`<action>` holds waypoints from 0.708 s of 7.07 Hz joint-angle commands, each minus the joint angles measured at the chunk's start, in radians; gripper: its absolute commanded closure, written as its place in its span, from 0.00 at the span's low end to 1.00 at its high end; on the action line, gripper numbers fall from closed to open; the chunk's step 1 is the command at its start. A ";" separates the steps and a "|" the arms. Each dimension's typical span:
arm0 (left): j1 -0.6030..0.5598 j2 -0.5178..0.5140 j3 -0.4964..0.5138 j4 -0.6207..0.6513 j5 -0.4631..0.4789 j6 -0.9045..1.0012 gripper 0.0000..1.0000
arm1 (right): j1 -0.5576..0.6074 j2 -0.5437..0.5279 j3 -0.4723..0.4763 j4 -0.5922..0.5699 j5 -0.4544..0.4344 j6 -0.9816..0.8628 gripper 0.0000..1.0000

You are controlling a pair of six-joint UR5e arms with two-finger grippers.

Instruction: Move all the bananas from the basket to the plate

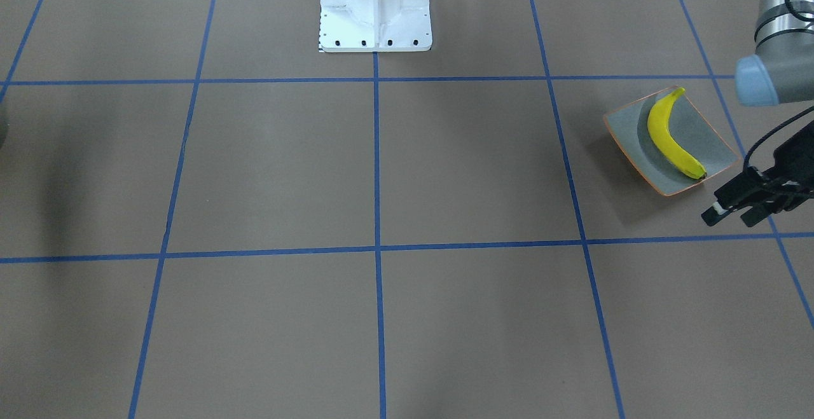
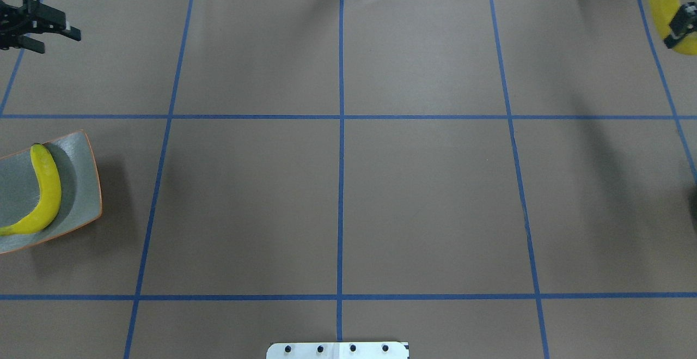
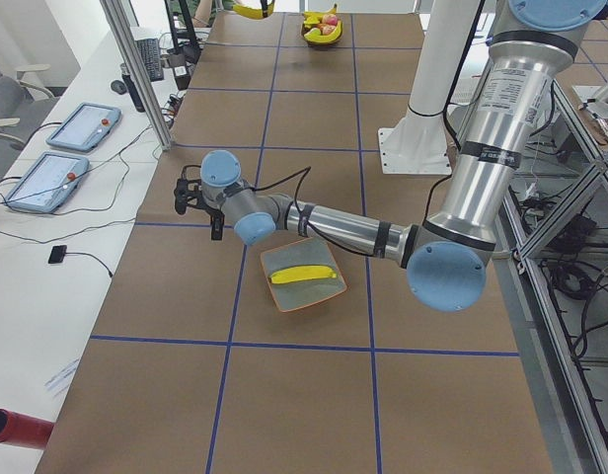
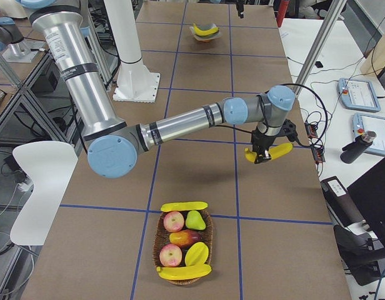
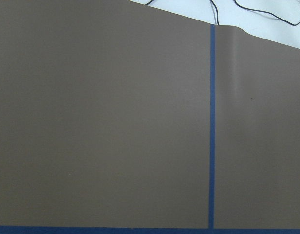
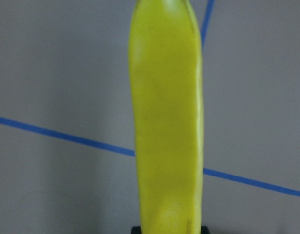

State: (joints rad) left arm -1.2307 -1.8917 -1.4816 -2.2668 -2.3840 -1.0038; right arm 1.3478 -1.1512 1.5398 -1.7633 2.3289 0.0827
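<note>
The plate [image 2: 81, 184] lies at the table's left end and holds one yellow banana [image 2: 47, 190]; both also show in the front view, the plate [image 1: 703, 149] under the banana [image 1: 671, 136]. My left gripper [image 2: 60, 43] is open and empty, beyond the plate near the far edge, and it shows in the front view [image 1: 730, 219]. My right gripper [image 2: 678, 24] is shut on a second banana [image 2: 665, 5] and holds it above the table [image 4: 267, 153]. The basket [image 4: 157, 245] holds two more bananas, one on its far rim [image 4: 183, 206] and one on its near rim [image 4: 183, 272].
The basket also holds apples [image 4: 174, 220], a pear and other fruit. The white robot base [image 1: 375, 9] stands at the table's middle on the robot's side. Tablets [image 3: 47, 178] and cables lie on the side bench past the far edge.
</note>
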 commanded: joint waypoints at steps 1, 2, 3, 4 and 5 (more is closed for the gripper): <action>0.109 -0.149 -0.006 -0.013 0.026 -0.213 0.00 | -0.180 0.087 0.067 0.072 0.104 0.281 1.00; 0.187 -0.217 -0.008 -0.037 0.070 -0.340 0.00 | -0.265 0.088 0.126 0.128 0.104 0.418 1.00; 0.264 -0.262 -0.015 -0.089 0.148 -0.466 0.00 | -0.333 0.090 0.190 0.145 0.104 0.533 1.00; 0.336 -0.276 -0.031 -0.181 0.237 -0.593 0.00 | -0.395 0.090 0.247 0.145 0.104 0.619 1.00; 0.400 -0.277 -0.046 -0.263 0.320 -0.786 0.00 | -0.439 0.091 0.294 0.145 0.104 0.705 1.00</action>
State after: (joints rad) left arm -0.9140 -2.1552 -1.5102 -2.4317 -2.1650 -1.5832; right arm 0.9749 -1.0618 1.7688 -1.6231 2.4323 0.6733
